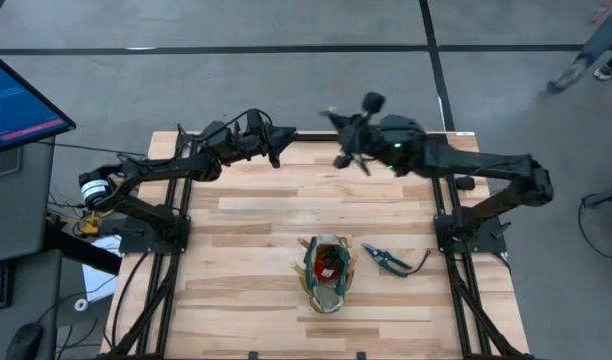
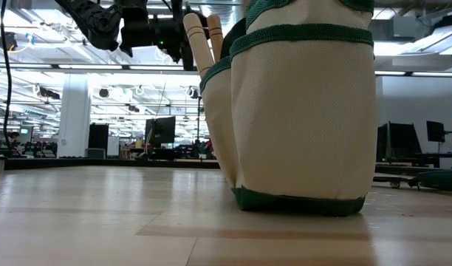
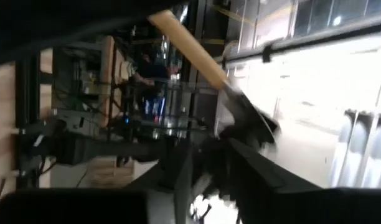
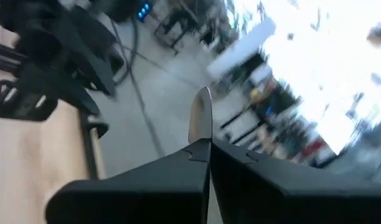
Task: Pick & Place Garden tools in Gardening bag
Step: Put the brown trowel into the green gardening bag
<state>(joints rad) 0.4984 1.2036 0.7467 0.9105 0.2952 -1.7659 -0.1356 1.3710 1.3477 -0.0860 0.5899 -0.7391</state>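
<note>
Above the far edge of the worktop (image 1: 246, 230), the right tool (image 1: 349, 150) hangs in the air, its fingers pressed together on a garden implement (image 4: 201, 115). Its thin silver head pokes out just past the fingertips, and the left wrist view shows the pale wooden handle (image 3: 193, 45) slanting away from it. The left tool (image 1: 278, 148) waits beside it at the same far edge; I cannot tell whether its fingers are apart or together.

The gardening bag (image 1: 326, 292) stands upright near the front middle of the worktop, with two wooden handles (image 2: 200, 41) rising from it and a small red object (image 1: 327, 265) inside. The pruning shears (image 1: 386, 258) lie flat just beside the bag, on the right arm's side.

The held implement is probably light and stiff, but the metal is smooth, so a grip on the head could slip or let it pivot; the wooden shaft would likely give a surer hold. The bag is soft fabric and may sag or tip if nudged. The shears look heavier, and are best taken across the closed blades or the dark grips.
</note>
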